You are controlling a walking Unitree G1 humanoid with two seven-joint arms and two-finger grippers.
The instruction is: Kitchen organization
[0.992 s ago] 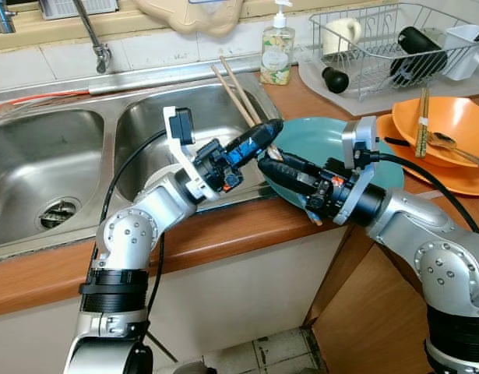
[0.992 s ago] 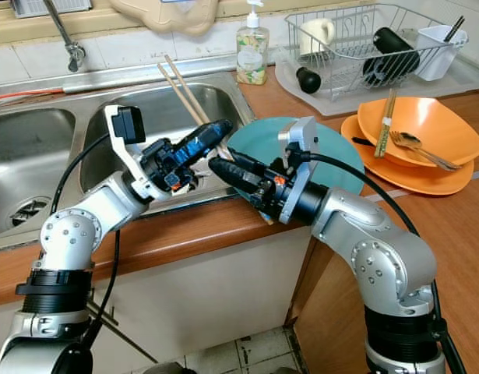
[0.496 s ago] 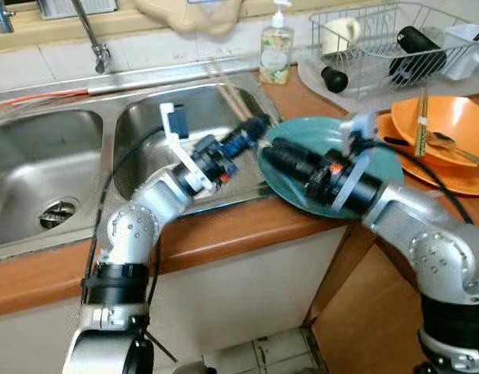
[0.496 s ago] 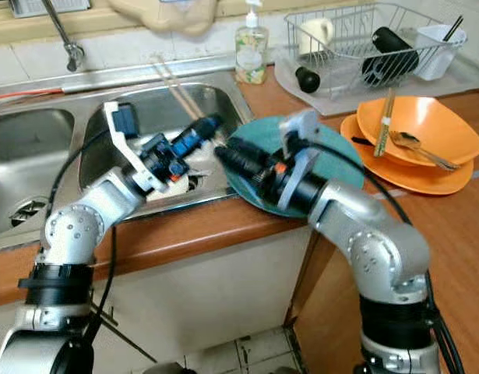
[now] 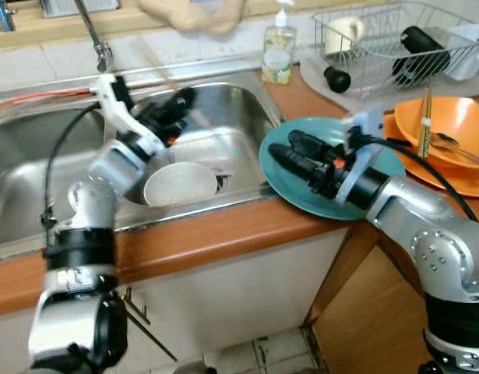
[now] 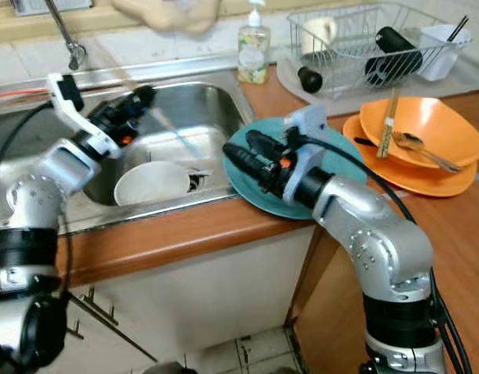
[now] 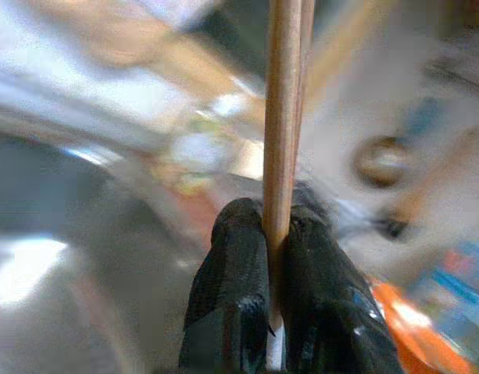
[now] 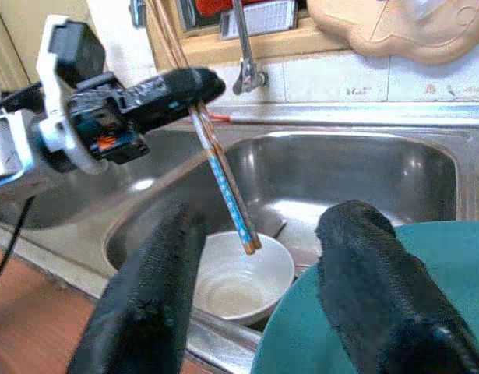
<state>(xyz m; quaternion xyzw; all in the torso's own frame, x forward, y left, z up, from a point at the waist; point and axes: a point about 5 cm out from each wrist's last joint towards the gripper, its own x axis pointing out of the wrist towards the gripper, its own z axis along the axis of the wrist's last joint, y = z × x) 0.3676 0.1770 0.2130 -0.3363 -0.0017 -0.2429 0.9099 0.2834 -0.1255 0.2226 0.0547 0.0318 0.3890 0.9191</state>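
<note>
Two chopsticks (image 8: 223, 183) are clamped between the fingers of the left hand (image 8: 194, 86), above the white bowl (image 8: 239, 279) in the sink (image 5: 223, 109). The right hand (image 5: 290, 150) is wide apart and holds nothing, over the teal plate (image 5: 379, 167) on the tabletop (image 5: 223, 230).

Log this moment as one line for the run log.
left gripper shut on chopsticks over white bowl in sink | right gripper open over teal plate

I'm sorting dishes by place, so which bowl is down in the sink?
The white bowl sits in the sink basin, below the left gripper; the orange bowl is stacked on the counter.
</note>
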